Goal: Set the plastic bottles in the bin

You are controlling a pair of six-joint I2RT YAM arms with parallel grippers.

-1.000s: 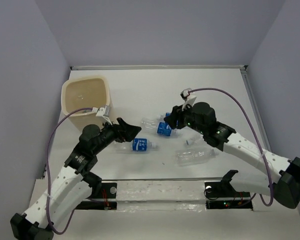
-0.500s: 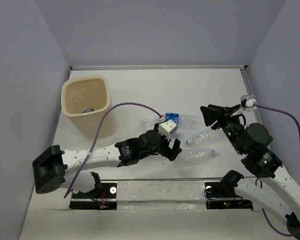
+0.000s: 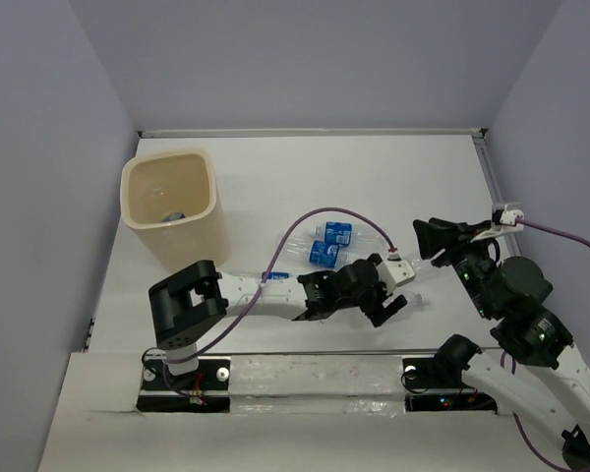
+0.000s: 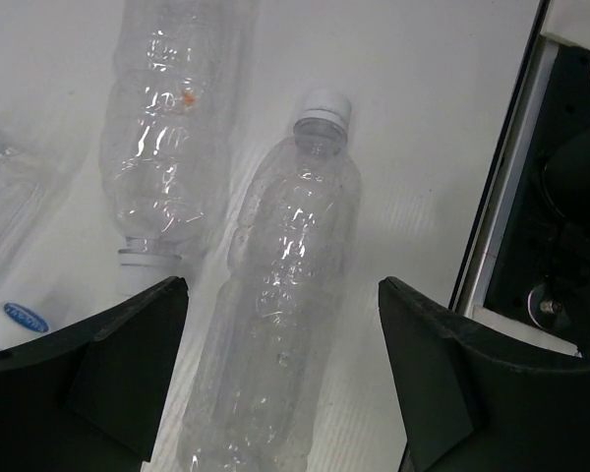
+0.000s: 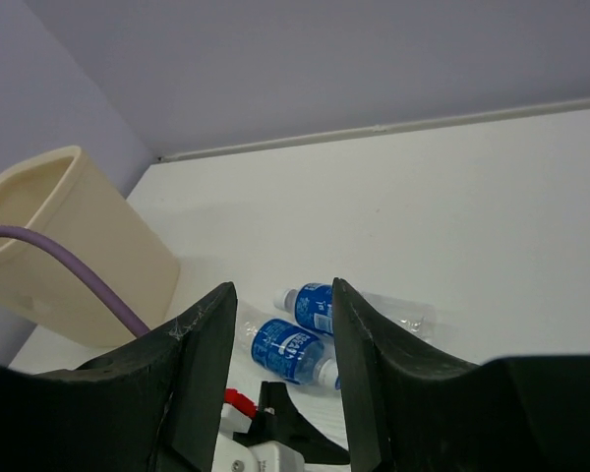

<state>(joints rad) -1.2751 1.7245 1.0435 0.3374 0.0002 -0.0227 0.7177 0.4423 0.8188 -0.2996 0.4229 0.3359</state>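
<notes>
Inside the cream-beige plastic waste bin (image 3: 138,192), a small dark-and-blue item (image 3: 172,213) lies against the near wall, too small to identify. Right of the bin, the left gripper (image 3: 391,307) covers most of a clear crinkly unlabelled bottle (image 4: 285,324), whose base runs off the wrist picture's bottom edge. The right wrist view crops the bin's left side, and the fingers (image 5: 202,374) of the right gripper (image 5: 280,290) hide part of the blue-labelled bottles (image 5: 287,346).

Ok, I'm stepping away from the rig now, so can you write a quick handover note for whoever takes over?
Left gripper: open, still above and moving towards the unlabelled bottle, not gripping it yet.
Right gripper: partly open, empty, raised over the table.
Done: apparently one binned bottle in the bin, far left.
To do: that unlabelled bottle, the second clear bottle beside it, the blue-labelled bottles mid-table.
</notes>
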